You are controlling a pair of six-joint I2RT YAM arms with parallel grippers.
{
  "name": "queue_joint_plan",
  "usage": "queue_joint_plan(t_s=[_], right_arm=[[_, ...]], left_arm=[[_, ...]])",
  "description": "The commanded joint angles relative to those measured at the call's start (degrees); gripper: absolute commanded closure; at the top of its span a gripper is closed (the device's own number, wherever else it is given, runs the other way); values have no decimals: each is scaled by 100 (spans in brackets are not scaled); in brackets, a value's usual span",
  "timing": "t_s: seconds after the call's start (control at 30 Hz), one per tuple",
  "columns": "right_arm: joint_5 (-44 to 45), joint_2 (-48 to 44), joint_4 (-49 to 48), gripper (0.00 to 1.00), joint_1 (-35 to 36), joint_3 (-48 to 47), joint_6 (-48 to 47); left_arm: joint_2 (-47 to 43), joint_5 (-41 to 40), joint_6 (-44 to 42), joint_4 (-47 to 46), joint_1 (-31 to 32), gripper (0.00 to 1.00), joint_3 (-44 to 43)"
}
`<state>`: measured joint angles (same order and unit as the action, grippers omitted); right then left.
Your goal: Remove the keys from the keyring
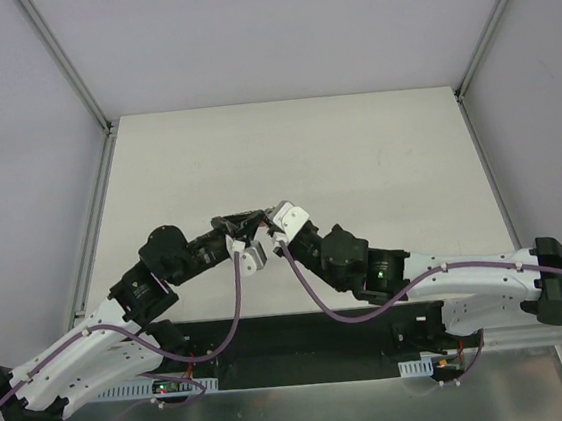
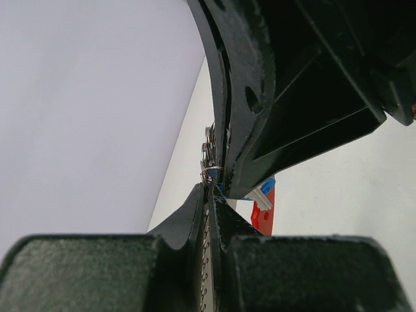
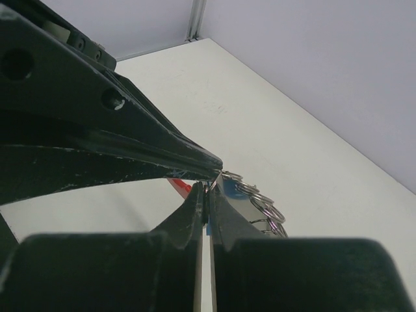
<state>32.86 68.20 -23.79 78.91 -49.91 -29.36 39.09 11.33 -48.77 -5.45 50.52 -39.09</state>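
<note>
Both pincers are clenched, and we begin with the left pincer (image 2: 209, 194) as its own camera shows it. Its fingers (image 2: 192, 218) are pressed together with no gap, and their tips butt against the tips of the right pincer (image 3: 207, 192), which is shut just as tight. Where the tips meet sits the keyring (image 2: 212, 171), a loop of thin wire caught at the point of contact. We cannot tell which pincer has the wire between its pads and which only touches it, because the tips hide the contact. Just past the tips the keyring's chain shows as a row of silvery loops. In the right wrist view they lie to the right of that pincer's tips and a little beyond. The red tag (image 2: 262, 209) hangs on the opposite side of the tips. The bunch's long axis therefore runs across the line on which the pincers meet, with the chain on one side and the tag on the other. Neither arm is nearer, since both are at the bunch. We judge that the coming move depends on one pincer anchoring the wire while the other works a key sideways along it, away from the tag. Farther off is the table (image 1: 354, 142). The bunch seems to be held clear of it, above its middle. From above the bunch is too small to make out between the tips.
</note>
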Motion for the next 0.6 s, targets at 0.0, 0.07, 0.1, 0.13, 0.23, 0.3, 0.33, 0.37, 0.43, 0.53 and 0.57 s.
queue_joint_plan(t_s=[0.0,0.07,0.1,0.13,0.23,0.3,0.33,0.37,0.43,0.53,0.57], right_arm=[[-342,158,-126,99,186,-159,142],[-351,193,-169,99,194,-159,150],[-351,202,-170,99,194,-151,159],[-351,211,-178,99,194,-151,159],[-333,272,-187,99,194,-133,159],[-315,325,-196,99,186,-142,159],[-307,351,-179,99,203,-159,168],[-289,378,-152,99,203,-185,168],[-280,439,-117,99,212,-229,133],[-307,492,-99,99,221,-317,54],[-298,509,-99,99,238,-335,-16]], left_arm=[[2,-140,87,-562,-86,100,-380],[11,-123,148,-571,-104,100,-389],[-7,-88,175,-588,-121,100,-389],[-15,-79,210,-632,-130,100,-389],[-51,27,342,-685,-192,100,-398],[-68,88,465,-720,-236,100,-415],[-77,149,491,-738,-253,100,-415],[-86,176,544,-755,-262,100,-424],[-95,211,588,-773,-271,100,-406],[-121,255,658,-852,-288,100,-363],[-130,264,693,-870,-289,100,-362]])
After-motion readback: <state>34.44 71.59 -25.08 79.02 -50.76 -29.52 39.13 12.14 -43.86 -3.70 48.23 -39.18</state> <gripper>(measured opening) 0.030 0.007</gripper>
